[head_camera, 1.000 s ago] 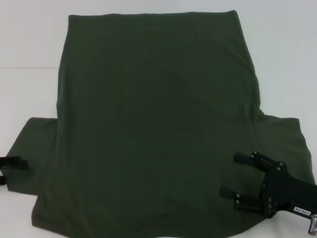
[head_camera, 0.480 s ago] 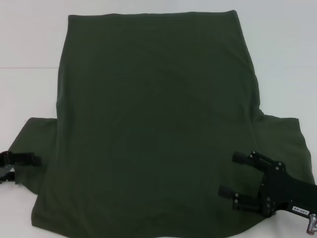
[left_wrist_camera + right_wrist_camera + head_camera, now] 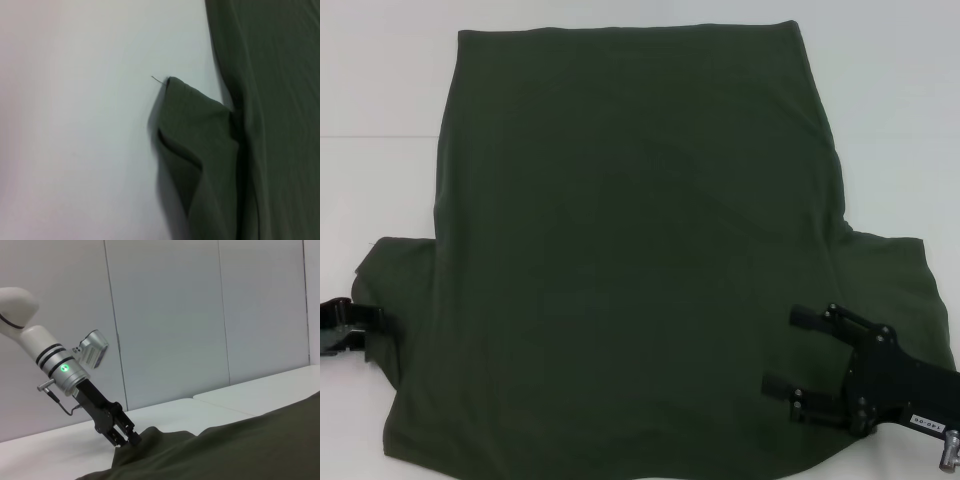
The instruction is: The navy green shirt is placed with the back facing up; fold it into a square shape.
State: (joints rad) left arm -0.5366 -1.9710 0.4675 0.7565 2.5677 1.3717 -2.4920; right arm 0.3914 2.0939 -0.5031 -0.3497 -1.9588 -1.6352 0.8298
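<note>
The white worktop [image 3: 380, 90] carries the navy green shirt [image 3: 640, 260], spread flat over its middle and reaching the near edge. The left gripper [image 3: 370, 318] is closing on the left sleeve [image 3: 192, 145] near the worktop's left edge. The right gripper [image 3: 782, 350] rests over the shirt's near right part, fingers [image 3: 810, 317] apart.

the navy green shirt [image 3: 640, 250] runs past the head view's lower edge, so its near hem is cut off. the left claw [image 3: 360, 322] sits half out of that view's left edge, its fingertips buried in the bunched sleeve; the left wrist view shows no fingers. the right claw's [image 3: 782, 350] arm leaves the lower right corner.
</note>
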